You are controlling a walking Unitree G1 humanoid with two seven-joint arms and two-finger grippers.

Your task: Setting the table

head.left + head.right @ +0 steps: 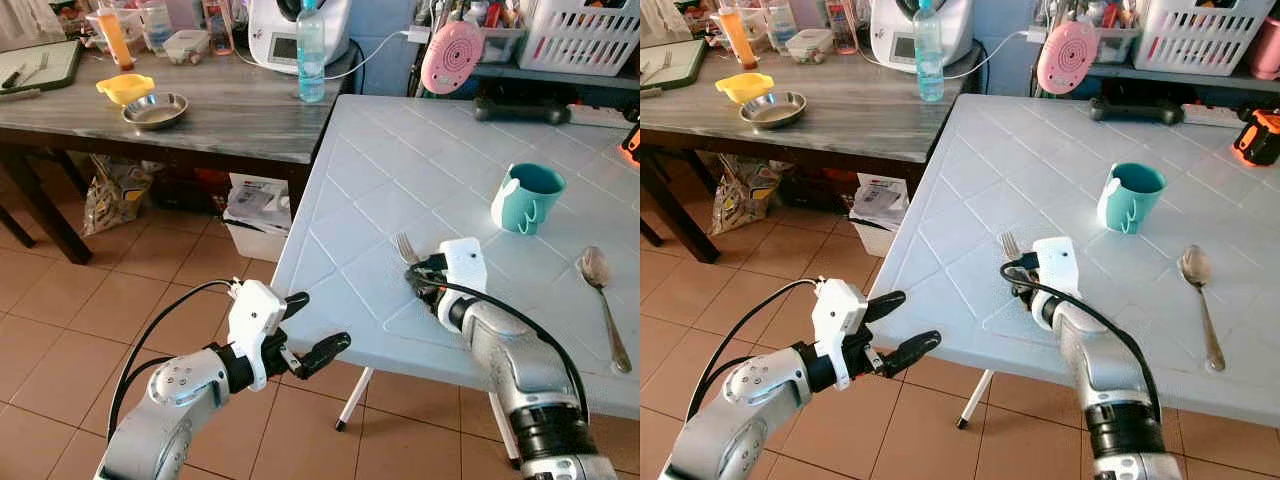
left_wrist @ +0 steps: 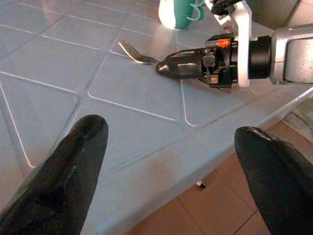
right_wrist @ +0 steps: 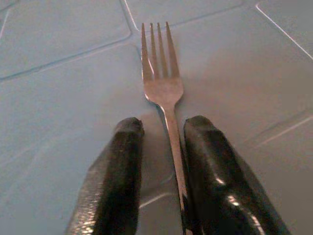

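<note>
Right wrist view: right gripper (image 3: pixel 164 161) straddles the handle of the silver metal fork (image 3: pixel 160 78), fingers narrowly parted, one touching it; firm hold not evident. Fork lies flat on the white tiled plastic table (image 1: pixel 400 170), tines toward 12 o'clock. Risk: handle skids from the shallow pinch. Left gripper (image 1: pixel 312 328) hangs wide apart, empty, off the table's edge at 8 o'clock. Teal plastic mug (image 1: pixel 526 197) at 2 o'clock; contents unseen.

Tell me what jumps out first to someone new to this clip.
The right gripper low on the white table, its jaws either side of a fork handle near the front edge. Next, the left gripper hangs open beside that edge over the tiled floor. Further back stands a teal mug, and to the right lies a spoon.
</note>
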